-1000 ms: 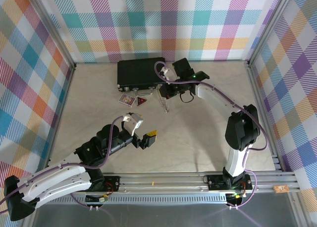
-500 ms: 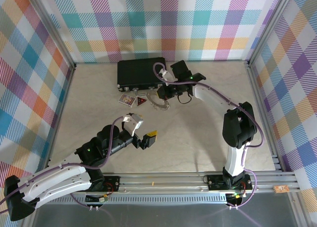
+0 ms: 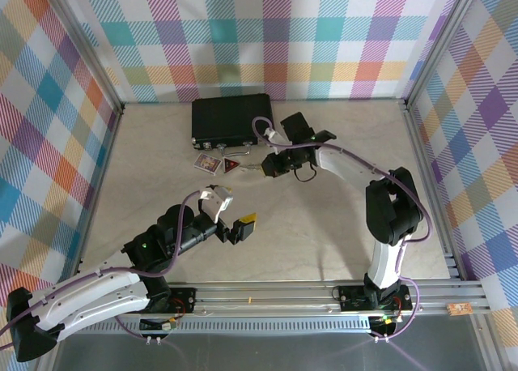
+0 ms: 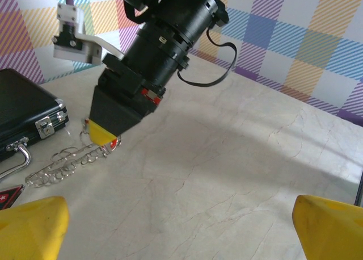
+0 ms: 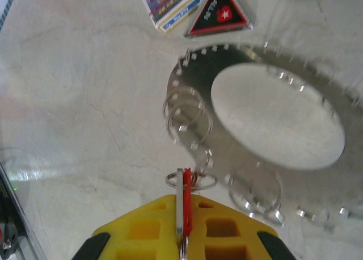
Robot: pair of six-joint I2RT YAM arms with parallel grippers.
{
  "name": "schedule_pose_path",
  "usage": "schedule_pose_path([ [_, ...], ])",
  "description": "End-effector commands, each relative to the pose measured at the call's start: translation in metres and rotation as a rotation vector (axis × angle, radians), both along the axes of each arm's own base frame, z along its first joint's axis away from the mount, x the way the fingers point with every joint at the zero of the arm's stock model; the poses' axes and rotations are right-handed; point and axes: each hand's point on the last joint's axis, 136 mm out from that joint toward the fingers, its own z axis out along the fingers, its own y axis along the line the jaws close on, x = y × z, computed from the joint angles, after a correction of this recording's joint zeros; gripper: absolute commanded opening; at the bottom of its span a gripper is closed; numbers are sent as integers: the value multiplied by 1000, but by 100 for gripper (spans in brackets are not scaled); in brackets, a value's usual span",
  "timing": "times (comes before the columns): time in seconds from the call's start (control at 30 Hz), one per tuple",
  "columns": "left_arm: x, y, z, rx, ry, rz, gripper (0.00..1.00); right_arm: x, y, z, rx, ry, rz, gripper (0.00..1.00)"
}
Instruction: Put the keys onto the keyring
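The right claw [image 5: 182, 209] pinches the keys [image 5: 184, 195] just beside the keyring [image 5: 193, 78] at upper centre of the overhead view, while the left claw [image 3: 235, 209] gapes wide.

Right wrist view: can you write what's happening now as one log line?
right gripper: shut on small red plastic key tag | tag: beside toothed silver metal keyring | left gripper: open, empty
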Motion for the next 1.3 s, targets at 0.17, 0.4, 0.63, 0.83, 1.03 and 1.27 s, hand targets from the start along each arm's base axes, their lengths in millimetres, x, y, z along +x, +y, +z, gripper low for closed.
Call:
schedule_pose_path([
  [0.17,2,3,4,-27,-17,18,100,-33,-6,-2,67,69,25,0],
  [0.4,2,1,6,-40,-17,18,100,-61,-14,-35,74,191,17,0],
  [0.63,4,4,6,-58,-15,35,100,-81,-24,-60,60,254,-3,0],
  [0.83,7,4,3,-59,-5,42,100,-95,-33,-75,54,294,-27,0],
  [1.03,10,3,1,-54,-5,48,100,-110,-46,-90,10,317,-47,0],
  [1.27,14,-1,-4,-45,4,45,100,-122,-54,-98,7,341,-70,3],
])
